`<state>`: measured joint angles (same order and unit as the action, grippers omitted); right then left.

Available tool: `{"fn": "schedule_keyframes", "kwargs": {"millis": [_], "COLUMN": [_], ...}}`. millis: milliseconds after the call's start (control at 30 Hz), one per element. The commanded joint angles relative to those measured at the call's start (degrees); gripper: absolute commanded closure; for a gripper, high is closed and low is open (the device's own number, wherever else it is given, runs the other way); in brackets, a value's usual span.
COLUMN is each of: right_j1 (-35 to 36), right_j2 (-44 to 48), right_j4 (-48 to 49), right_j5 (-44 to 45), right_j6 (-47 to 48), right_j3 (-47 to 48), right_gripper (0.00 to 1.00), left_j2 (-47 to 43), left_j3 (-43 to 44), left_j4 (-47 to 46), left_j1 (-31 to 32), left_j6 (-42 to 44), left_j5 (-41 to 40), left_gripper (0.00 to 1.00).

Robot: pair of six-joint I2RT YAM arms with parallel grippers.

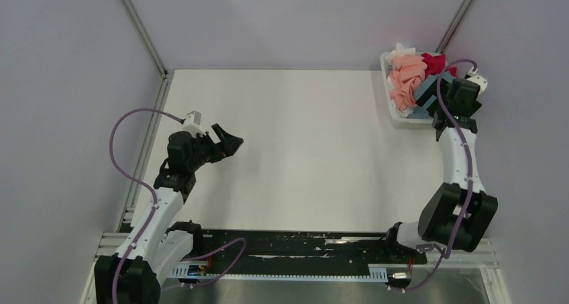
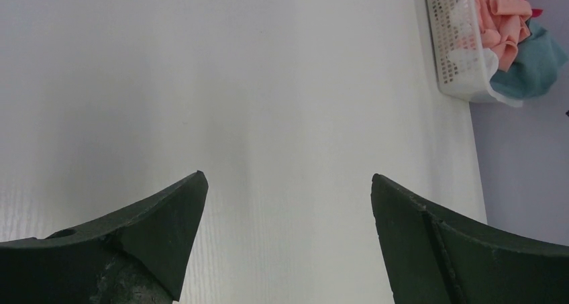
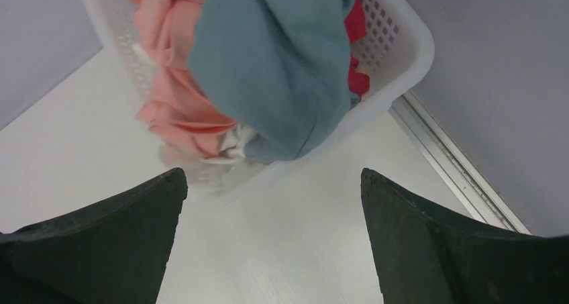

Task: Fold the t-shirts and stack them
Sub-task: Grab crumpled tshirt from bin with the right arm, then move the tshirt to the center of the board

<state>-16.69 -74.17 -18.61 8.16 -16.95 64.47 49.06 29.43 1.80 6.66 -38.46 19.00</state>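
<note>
Item one: flat white bench [image 1: 288,149], bare across most of its surface. Item two: white slatted plastic basket [image 3: 410,52], standing at the bench's far right corner, close to the grey wall. Contents, all crumpled and unfolded: dusty blue-grey cloth t-shirt [image 3: 275,69], lying uppermost at the near end and draped over the basket's near rim; salmon pink cloth t-shirt [image 1: 406,79], bunched along the left side and touching the blue-grey one; crimson red cloth t-shirt [image 1: 435,62], showing at the far right side and partly under the others; white cloth garment [image 1: 402,50], peeking out at the far end. How many shirts lie in the heap cannot be told. Item three: left end effector [image 2: 288,175], dark fingers spread wide with nothing between them, hanging above the bare left part of the bench, well apart from the basket. Item four: right end effector [image 3: 274,171], fingers likewise spread wide and holding nothing, poised above the basket's near right part, the overhanging blue-grey cloth below the fingertips and not touched by them. Item five: metal rail [image 3: 456,163], running along the bench's right edge beside the basket.
</note>
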Motion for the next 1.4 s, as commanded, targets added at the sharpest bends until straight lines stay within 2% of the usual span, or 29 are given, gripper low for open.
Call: {"fn": "schedule_keyframes", "kwargs": {"millis": [0, 200, 267, 333, 400, 433, 467, 500, 667, 900, 1033, 1167, 1267, 1367], "right_j1": [-4.2, -4.5, -4.6, -4.6, -4.7, -4.7, -4.9, -5.1, -5.8, -5.8, -5.8, -4.9, 1.4, 12.0], "right_j2": [-12.2, -26.4, -28.8, -30.1, -31.0, -31.0, -30.5, -29.5, -21.0, -11.4, -7.4, -5.5, -3.8, -1.2], "right_j4": [0.8, 0.7, 1.0, 1.5, 1.5, 1.6, 1.5, 1.6, 1.9, 4.0, 8.0, 7.2, 6.2, 6.7], "right_j5": [-5.9, -4.2, -6.7, -9.6, -9.7, -9.7, -9.8, -9.5, -2.9, 2.8, -5.7, -26.5, -34.8, -35.9], "right_j6": [1.3, 0.4, 0.4, 0.3, 0.2, 0.3, 0.3, 0.1, 0.6, 1.9, 0.6, -4.6, -4.6, -1.1], "right_j3": [10.3, 20.1, 21.5, 22.2, 22.8, 23.1, 23.2, 23.1, 25.0, 34.1, 37.4, 41.7, 43.0, 40.4], "right_gripper": [0.01, 0.11, 0.16, 0.32, 0.59, 0.77, 0.9, 0.99, 1.0, 1.0, 1.0, 1.0, 1.0, 1.0], "left_j2": [0.6, 1.8, 2.3, 2.8, 3.2, 3.5, 3.6, 3.5, 2.6, 0.4, -1.8, -3.9, -6.1, -8.6], "left_j3": [2.2, 2.8, 3.2, 3.4, 3.6, 3.9, 3.9, 4.1, 4.1, 3.4, 2.9, 2.5, 2.5, 2.2], "left_j4": [-2.1, 0.3, 0.9, 1.0, 1.4, 1.5, 1.9, 2.1, 2.5, 2.7, 3.2, 4.4, 5.6, 8.1], "left_j1": [0.0, 0.1, 0.1, 0.1, 0.1, 0.1, 0.1, 0.1, 0.1, 0.1, 0.1, 0.1, 0.1, 0.1], "left_j6": [1.4, 2.0, 2.3, 2.3, 2.3, 2.4, 2.4, 2.4, 2.2, 1.6, 1.2, 0.7, 0.3, -0.1], "left_j5": [-1.8, -3.9, -4.4, -4.7, -4.7, -4.6, -4.7, -4.6, -4.5, -3.9, -3.8, -3.9, -4.1, -5.4], "left_gripper": [0.0, 0.0, 0.0, 0.0, 0.0, 0.0, 0.0, 0.0, 0.0, 0.0, 0.0, 0.0, 0.0, 0.0]}}
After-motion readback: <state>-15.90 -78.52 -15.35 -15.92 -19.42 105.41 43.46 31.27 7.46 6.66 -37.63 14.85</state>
